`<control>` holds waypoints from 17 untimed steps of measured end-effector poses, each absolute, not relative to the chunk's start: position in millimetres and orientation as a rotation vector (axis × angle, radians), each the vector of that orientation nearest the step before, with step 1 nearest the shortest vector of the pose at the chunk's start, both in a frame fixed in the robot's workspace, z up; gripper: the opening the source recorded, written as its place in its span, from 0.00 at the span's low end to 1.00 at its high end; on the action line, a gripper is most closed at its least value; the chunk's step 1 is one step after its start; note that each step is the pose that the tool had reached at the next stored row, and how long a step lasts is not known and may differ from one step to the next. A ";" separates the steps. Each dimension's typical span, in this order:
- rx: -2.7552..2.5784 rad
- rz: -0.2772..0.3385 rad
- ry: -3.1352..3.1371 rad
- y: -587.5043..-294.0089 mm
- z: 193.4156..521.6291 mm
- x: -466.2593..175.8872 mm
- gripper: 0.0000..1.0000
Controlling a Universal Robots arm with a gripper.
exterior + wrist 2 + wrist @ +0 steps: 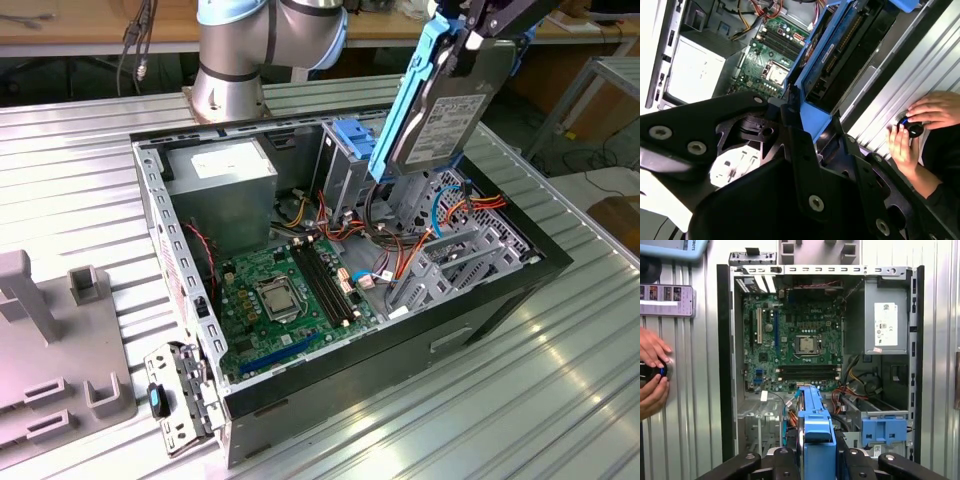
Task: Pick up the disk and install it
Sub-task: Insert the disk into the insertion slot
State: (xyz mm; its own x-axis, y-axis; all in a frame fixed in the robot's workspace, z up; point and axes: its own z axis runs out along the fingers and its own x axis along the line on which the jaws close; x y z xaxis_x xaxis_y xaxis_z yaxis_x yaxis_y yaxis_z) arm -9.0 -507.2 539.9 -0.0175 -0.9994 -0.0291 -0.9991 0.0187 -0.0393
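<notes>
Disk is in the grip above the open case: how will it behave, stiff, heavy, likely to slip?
The disk looks like a rigid metal slab, so it probably won't flex. It is likely heavy for its size and hangs tilted below the gripper, so it may pivot. Its blue carrier rail looks like smooth plastic, possibly slippery.

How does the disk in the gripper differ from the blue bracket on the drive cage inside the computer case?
The disk hangs above the open case, clamped in the gripper; the blue bracket sits on the drive cage inside that case. The disk is a grey metal slab with a blue frame, steeply tilted; the bracket is blue plastic throughout and looks smaller. Both show the same bright blue.
</notes>
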 end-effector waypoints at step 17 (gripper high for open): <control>-2.167 -0.012 2.207 -543.4 516.6 25.4 0.37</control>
State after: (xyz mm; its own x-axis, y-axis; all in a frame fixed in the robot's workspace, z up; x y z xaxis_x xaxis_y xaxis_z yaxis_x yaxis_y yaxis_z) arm 25.4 -543.4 516.6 -0.0174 -0.9994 -0.0291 -0.9991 0.0186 -0.0393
